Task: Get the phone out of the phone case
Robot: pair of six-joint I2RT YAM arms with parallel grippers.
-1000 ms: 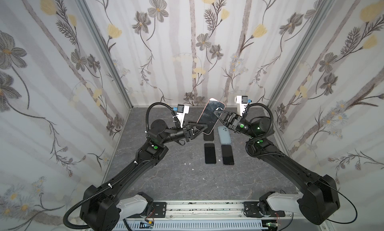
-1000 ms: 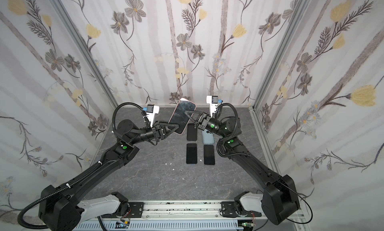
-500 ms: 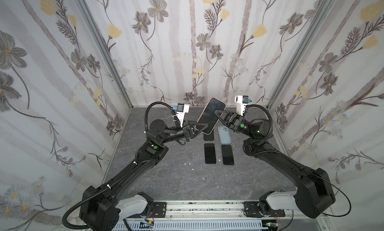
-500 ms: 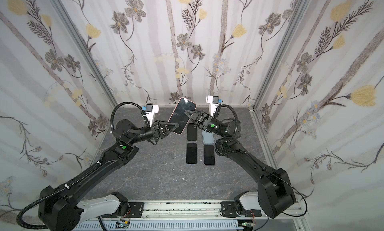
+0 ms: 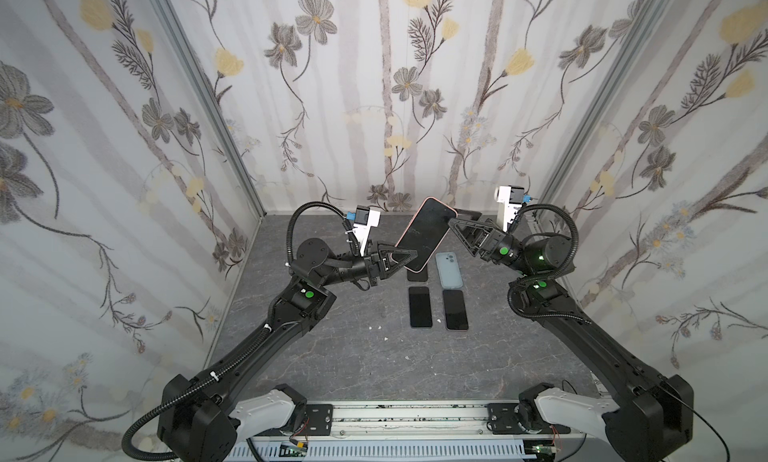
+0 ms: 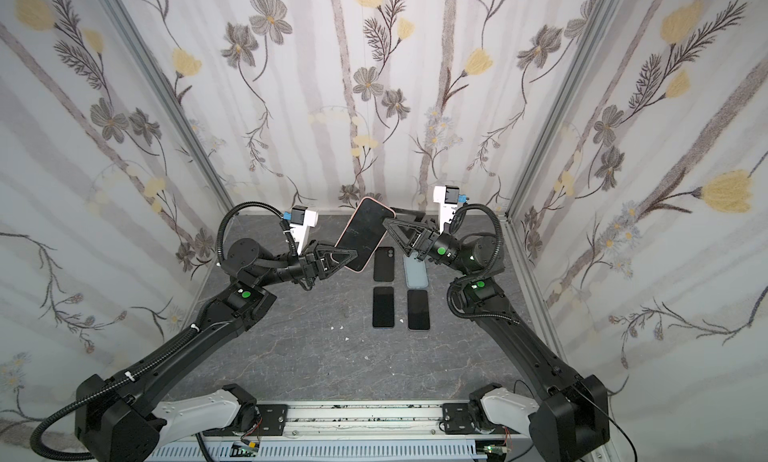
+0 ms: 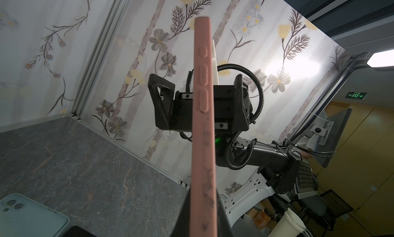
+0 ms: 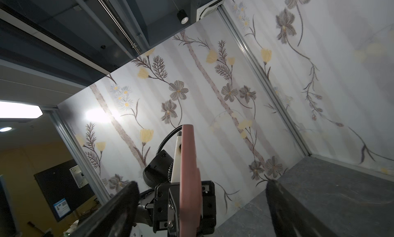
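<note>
- Both top views: left hand (image 5: 409,259) is clamped on the lower end of the phone (image 5: 424,235). The phone sits in its pink case (image 5: 436,199) and hangs tilted in the air over the back of the counter (image 5: 332,356), screen up.
- Right hand (image 5: 455,216) sits at the phone's upper end, jaws spread wide, gripping nothing.
- On the counter under them I see two dark phones (image 6: 383,307) side by side and a pale blue case (image 6: 415,273) just behind.
- Left wrist: pink case (image 7: 202,118) is edge-on, buttons facing the camera. The right hand's fingers (image 7: 161,101) stand on either side, clear of it.
- Right wrist: fingers (image 8: 119,208) are wide apart. The case edge (image 8: 189,172) is in the gap, touching neither.
</note>
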